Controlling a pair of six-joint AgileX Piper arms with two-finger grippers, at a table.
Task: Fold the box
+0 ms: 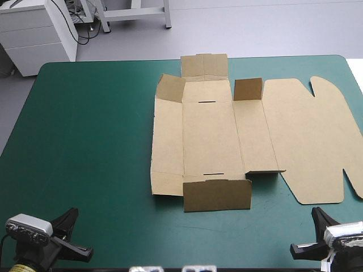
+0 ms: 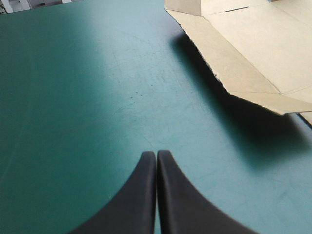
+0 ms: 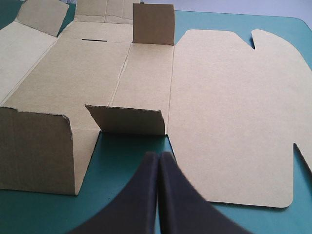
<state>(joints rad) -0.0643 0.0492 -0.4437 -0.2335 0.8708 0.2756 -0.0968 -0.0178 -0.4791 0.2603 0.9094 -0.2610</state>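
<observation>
The brown box lies opened out as a cut sheet on the worktop, ahead of both hands and nearer the right one. Its long middle panels lie flat, and so does the broad lid panel with its rounded corners. Several flaps stand up. The wide near flap rises at the near end of the middle panel, with a short flap beside it. Three more stand along the far end.

The right hand has its black fingers pressed together in one pointed arch and grips nothing. The short flap stands just ahead of its tip. The wide near flap is ahead to its left and the lid panel ahead to its right.

The left hand is likewise pressed together and empty, over the bare teal-green cover. The box's left strip lies ahead of it and off to its right, apart from it. That strip's edge is lifted a little, with shadow beneath. Both hands sit at the worktop's near edge, well apart from each other.
</observation>
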